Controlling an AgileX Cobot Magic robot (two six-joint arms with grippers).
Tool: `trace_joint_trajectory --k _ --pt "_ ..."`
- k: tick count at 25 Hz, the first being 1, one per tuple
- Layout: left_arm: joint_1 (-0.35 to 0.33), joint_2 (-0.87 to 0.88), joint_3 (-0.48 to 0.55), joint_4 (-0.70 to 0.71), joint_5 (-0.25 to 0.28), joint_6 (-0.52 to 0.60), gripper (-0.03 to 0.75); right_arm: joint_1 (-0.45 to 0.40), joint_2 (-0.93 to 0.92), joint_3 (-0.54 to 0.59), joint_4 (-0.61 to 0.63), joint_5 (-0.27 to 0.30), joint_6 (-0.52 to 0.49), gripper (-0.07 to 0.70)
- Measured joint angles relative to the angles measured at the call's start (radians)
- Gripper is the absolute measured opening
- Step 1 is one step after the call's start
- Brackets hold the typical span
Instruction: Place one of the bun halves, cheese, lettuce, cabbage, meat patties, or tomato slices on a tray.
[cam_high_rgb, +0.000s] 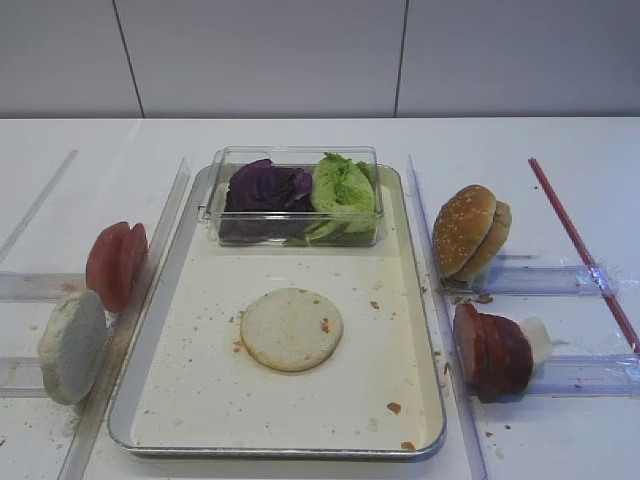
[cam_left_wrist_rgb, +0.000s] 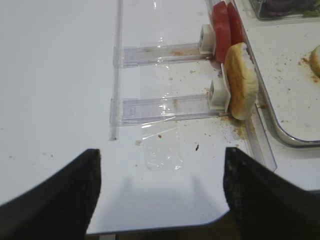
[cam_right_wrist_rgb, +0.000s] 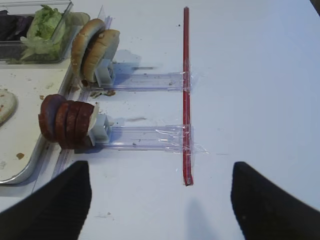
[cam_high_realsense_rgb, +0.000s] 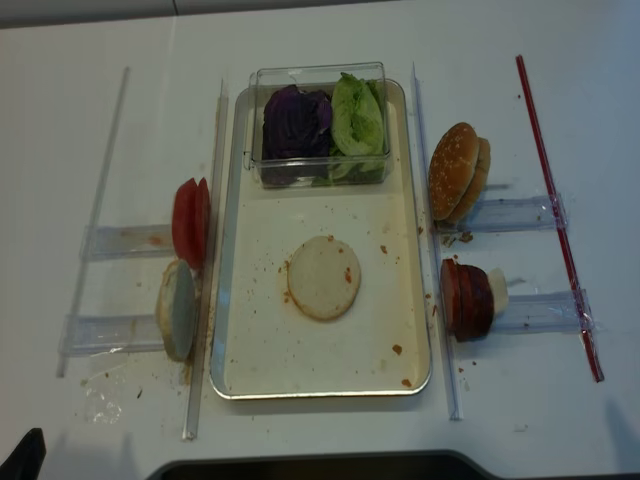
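On the tray (cam_high_rgb: 415, 300) one bun half (cam_high_rgb: 291, 328) lies flat already. Your left gripper (cam_left_wrist_rgb: 160, 192) is partly open and empty; the tomato slices (cam_left_wrist_rgb: 227, 29) stand ahead-right of it.

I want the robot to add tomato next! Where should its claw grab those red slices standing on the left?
Probably pinch the outermost pinkish-red round tomato slice by its upper rim, coming from above. The slices stand upright on edge beside the silver metal tray, flat faces showing, so an open left claw could likely straddle one.
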Motion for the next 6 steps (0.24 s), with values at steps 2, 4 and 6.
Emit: trace_joint_trajectory --k 2,4,6 --pt "0.0 0.0 0.0 0.0 0.0 0.0 0.472 0.0 0.0 0.0 0.0 0.0 0.0 0.573" --pt "0.0 0.0 0.0 0.0 0.0 0.0 0.472 0.0 0.0 0.0 0.0 0.0 0.0 0.573" --pt "0.0 0.0 0.0 0.0 0.0 0.0 0.472 0.0 0.0 0.0 0.0 0.0 0.0 0.573"
